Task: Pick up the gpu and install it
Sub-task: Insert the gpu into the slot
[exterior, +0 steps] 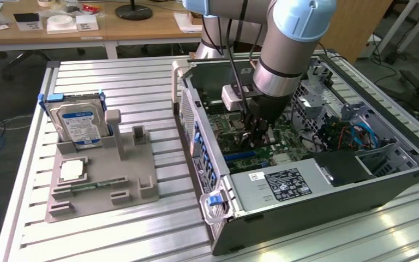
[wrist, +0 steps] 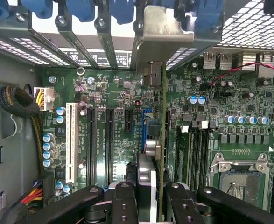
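the robot arm reaches down into the open computer case (exterior: pixel 326 213), which lies on its side on the ribbed metal table (exterior: pixel 122 82), and the gripper (exterior: pixel 257 134) is low inside it, just above the green motherboard (exterior: pixel 282 144). in the wrist view the gripper (wrist: pixel 151 199) is pinching the gpu (wrist: pixel 162 116) between its black fingers (wrist: pixel 122 203), one finger on each face of the card. the gpu is seen from its thin edge, standing upright over the motherboard (wrist: pixel 113 88) and running parallel to the long black expansion slots. its silver end bracket (wrist: pixel 160 32) is up at the back wall of the case, in the row of slot openings under the blue latches (wrist: pixel 83 9). i cannot tell if the lower edge of the card is already in a slot or only above it. the white slot (wrist: pixel 71 140) is on one side of the card, well apart from it, and the empty processor socket (wrist: pixel 239 179) is on the other side. in the exterior view the grey power supply (exterior: pixel 286 185) with a black label lies near the gripper, toward the camera. on the exterior view's left, well apart from the case, a grey holder (exterior: pixel 133 180) stands on the table with a hard drive (exterior: pixel 78 123) upright in it
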Motion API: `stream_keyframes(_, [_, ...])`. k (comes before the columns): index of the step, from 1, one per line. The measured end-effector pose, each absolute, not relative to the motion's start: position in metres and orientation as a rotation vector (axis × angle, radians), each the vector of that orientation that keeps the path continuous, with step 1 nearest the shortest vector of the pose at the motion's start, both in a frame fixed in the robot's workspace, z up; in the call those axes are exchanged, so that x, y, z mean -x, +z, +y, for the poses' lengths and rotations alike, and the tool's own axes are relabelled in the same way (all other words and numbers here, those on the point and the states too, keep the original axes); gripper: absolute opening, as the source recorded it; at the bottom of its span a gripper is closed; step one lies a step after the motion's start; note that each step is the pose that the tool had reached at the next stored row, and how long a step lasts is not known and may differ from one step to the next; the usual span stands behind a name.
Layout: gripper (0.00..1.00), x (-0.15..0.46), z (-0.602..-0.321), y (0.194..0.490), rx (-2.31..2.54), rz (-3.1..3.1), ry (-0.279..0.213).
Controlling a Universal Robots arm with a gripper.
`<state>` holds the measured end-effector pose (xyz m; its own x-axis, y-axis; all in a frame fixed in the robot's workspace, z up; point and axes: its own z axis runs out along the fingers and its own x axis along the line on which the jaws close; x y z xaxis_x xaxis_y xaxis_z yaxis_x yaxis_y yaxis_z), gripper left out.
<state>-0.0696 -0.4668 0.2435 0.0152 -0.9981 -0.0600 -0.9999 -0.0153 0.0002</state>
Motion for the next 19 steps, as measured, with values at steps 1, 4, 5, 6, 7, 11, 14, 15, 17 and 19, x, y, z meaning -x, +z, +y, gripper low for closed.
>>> stream_keyframes(1, [0.28, 0.0696, -0.4668, 0.2429, 2.208, 2.174, 0.067])
stream_keyframes(4, [0.28, 0.0697, -0.4669, 0.2403, 2.207, 2.173, 0.069])
stream_keyframes(5, [0.28, 0.0697, -0.4669, 0.24, 2.207, 2.174, 0.069])
stream_keyframes(6, [0.28, 0.0698, -0.4669, 0.2399, 2.207, 2.174, 0.069])
stream_keyframes(7, [0.28, 0.0697, -0.4669, 0.2398, 2.207, 2.174, 0.069])
stream_keyframes(11, [0.28, 0.071, -0.4668, 0.2393, 2.207, 2.173, 0.069])
stream_keyframes(14, [0.28, 0.0711, -0.468, 0.2384, 2.206, 2.173, 0.07])
stream_keyframes(15, [0.28, 0.0711, -0.4683, 0.2381, 2.206, 2.173, 0.07])
stream_keyframes(17, [0.28, 0.072, -0.4685, 0.2377, 2.206, 2.173, 0.071])
stream_keyframes(19, [0.28, 0.0736, -0.4685, 0.2373, 2.206, 2.173, 0.071])
